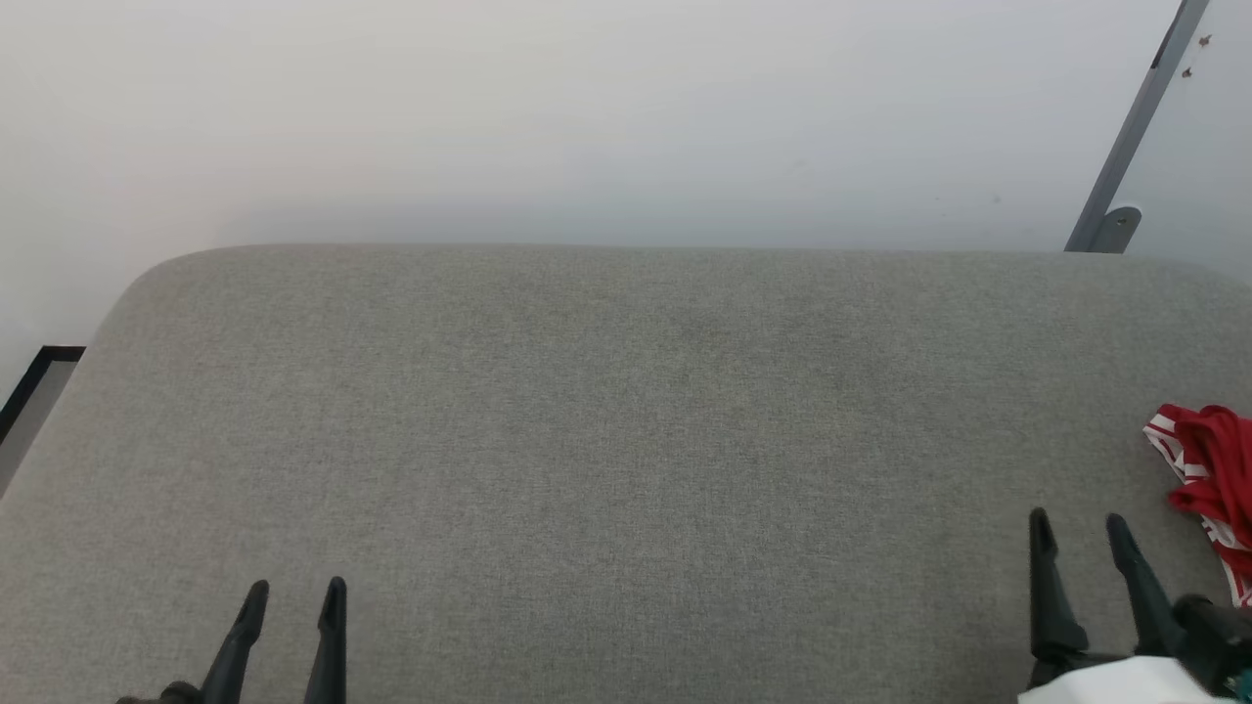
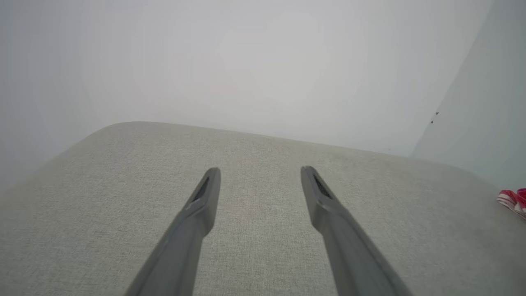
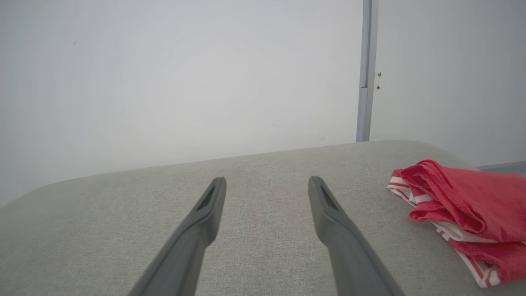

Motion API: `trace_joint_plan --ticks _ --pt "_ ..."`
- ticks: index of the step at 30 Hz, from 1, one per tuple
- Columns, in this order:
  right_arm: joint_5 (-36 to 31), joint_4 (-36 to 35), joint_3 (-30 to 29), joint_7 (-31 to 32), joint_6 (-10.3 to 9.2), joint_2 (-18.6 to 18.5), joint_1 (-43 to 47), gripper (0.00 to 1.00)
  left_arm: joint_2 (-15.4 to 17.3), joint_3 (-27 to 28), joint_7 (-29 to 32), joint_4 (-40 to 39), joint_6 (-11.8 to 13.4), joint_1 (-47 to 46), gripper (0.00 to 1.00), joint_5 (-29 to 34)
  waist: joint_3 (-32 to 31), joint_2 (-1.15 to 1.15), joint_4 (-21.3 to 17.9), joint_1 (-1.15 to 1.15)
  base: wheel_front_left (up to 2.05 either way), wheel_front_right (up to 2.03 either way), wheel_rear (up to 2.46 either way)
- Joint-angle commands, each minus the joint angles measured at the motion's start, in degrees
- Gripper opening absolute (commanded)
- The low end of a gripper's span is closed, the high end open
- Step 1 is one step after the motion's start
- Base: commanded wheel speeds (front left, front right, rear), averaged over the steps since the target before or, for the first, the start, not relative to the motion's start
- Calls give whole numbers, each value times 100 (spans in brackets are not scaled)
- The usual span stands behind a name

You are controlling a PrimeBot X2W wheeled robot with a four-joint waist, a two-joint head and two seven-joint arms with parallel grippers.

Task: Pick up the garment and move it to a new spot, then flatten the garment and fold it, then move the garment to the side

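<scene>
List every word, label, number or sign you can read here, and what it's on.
None readable. The red garment has white-and-red striped trim but no visible print or tag. The grey upholstered surface, the wall and the metal post carry no writing. Two small dark marks beside the post are too small to tell.

The garment is found on the worktop at its right edge, just to the right of the right end effector and apart from it. The left end effector is held over the near left, well apart from the garment. Behind the worktop a wall is seen, with a post set at the back right.
</scene>
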Motion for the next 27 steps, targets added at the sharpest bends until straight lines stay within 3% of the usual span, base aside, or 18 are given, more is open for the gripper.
trace_joint_plan --ticks 1,22,23,27 --pt "53 -98 -57 -25 -2 16 105 100 -38 69 -9 -99 12 99 100 62 -5 0 14 0 0 0 0" --pt "273 -405 -139 124 -2 15 351 100 -89 204 -9 -385 12 282 100 41 -10 0 44 0 0 0 0" --pt "248 -400 -138 130 0 10 319 0 -99 178 1 -360 0 213 0 61 -10 0 45 0 0 0 0" --pt "312 -192 -144 163 0 52 336 0 -187 132 17 -159 0 203 0 -2 -8 0 43 0 0 0 0"
